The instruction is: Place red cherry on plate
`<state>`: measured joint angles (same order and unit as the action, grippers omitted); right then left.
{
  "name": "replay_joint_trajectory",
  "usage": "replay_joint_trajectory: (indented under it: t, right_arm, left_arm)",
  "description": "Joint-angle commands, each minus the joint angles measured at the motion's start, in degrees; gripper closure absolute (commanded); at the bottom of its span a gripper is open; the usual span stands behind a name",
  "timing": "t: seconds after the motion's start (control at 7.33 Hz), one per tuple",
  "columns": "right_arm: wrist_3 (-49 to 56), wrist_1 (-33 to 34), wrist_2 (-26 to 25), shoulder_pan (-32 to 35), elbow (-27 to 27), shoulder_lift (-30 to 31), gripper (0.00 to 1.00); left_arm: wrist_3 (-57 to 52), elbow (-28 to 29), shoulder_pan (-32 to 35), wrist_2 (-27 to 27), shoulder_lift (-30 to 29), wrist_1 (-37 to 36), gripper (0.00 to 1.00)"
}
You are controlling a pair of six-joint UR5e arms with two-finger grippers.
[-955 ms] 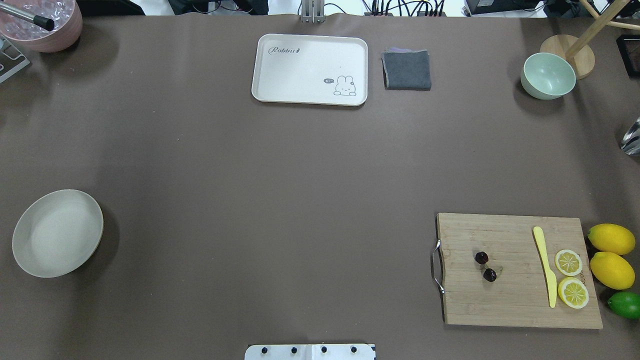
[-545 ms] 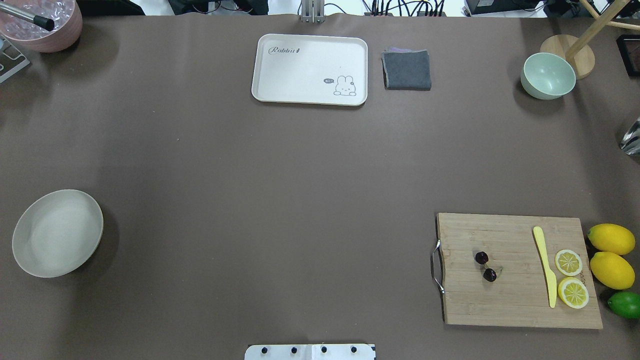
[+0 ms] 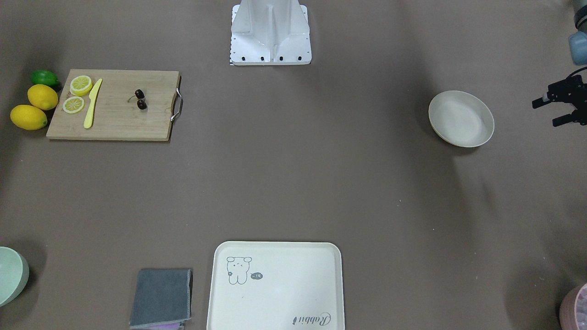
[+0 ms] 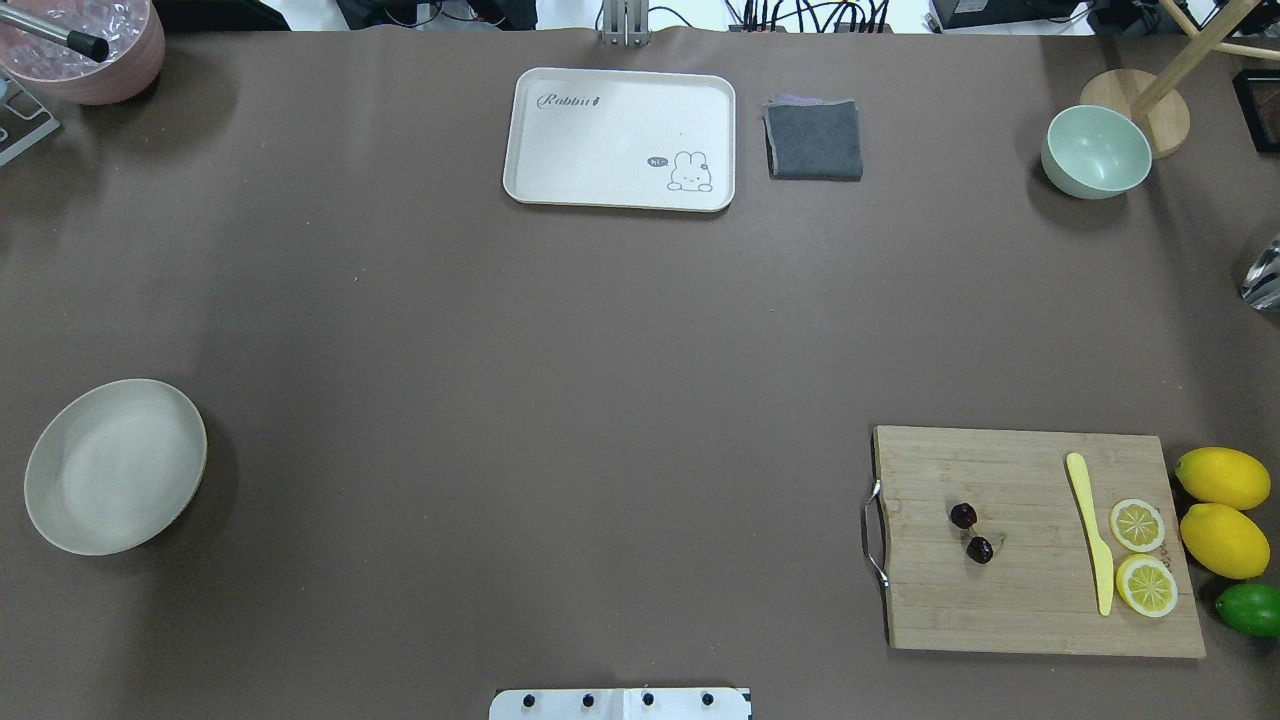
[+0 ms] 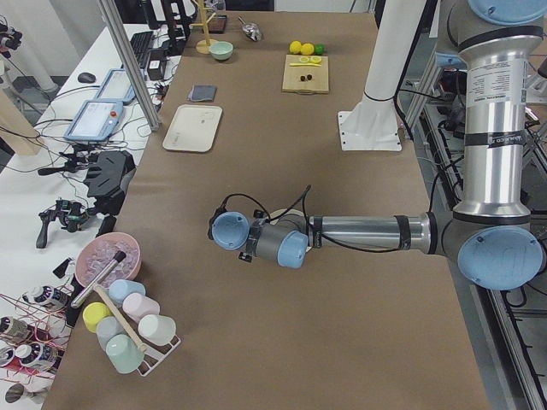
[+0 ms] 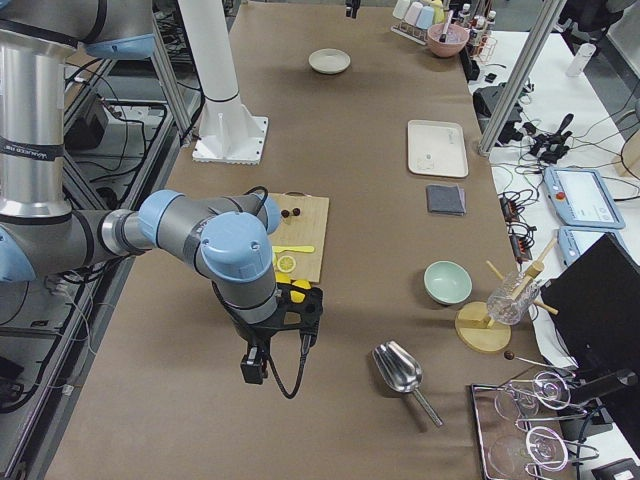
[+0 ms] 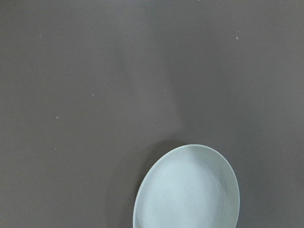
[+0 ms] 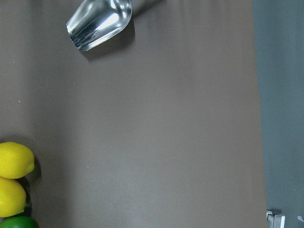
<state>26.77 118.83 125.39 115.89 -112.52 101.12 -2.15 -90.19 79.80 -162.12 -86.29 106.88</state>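
Nothing moved on brown table [image 4: 600, 400].
On cutting board [image 4: 1000, 600]: red cherry [image 4: 978, 549]; plate [image 4: 115, 467] well apart. Left gripper [image 3: 545, 113] jaws spread; right gripper [image 6: 254, 366]: spread too.

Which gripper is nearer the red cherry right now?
Right. The right gripper hangs past the lemons at the end of the cutting board that holds the red cherry; the left gripper is at the opposite end, beyond the plate.

cherry [image 4: 979, 549] on board [image 4: 1000, 600], plate [image 4: 115, 467] well apart

left pincer [image 3: 550, 112] aloft with fingers [image 3: 540, 101] apart; right arm [image 6: 180, 225] high and bent, wrist downward
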Motion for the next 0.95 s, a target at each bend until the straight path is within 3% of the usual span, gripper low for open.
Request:
replay_joint_trajectory:
  t: [0.0, 0.27, 0.41, 0.55, 0.82]
  right_arm:
    - [0.04, 0.00, 0.03, 0.13, -0.25, 0.31, 0.00]
    - [0.04, 0.00, 0.03, 0.13, -0.25, 0.40, 0.00]
    - [0.13, 0.00, 0.03, 0.13, -0.25, 0.49, 0.00]
    - [0.04, 0.00, 0.03, 0.13, -0.25, 0.57, 0.00]
    - [0.04, 0.00, 0.03, 0.13, -0.25, 0.57, 0.00]
  left_arm:
    - [1.01, 1.67, -2.00, 1.18, -0.72, 1.66, 0.01]
    - [1.18, 11.13, -3.15, 1.45, -7.72, 5.08, 0.01]
    - [1.71, 12.66, -3.68, 1.54, -9.67, 5.18, 0.01]
    - [3.10, 11.54, -3.95, 1.45, -9.16, 6.75, 0.01]
    - [10.19, 11.97, -5.43, 2.85, -5.22, 20.14, 0.01]
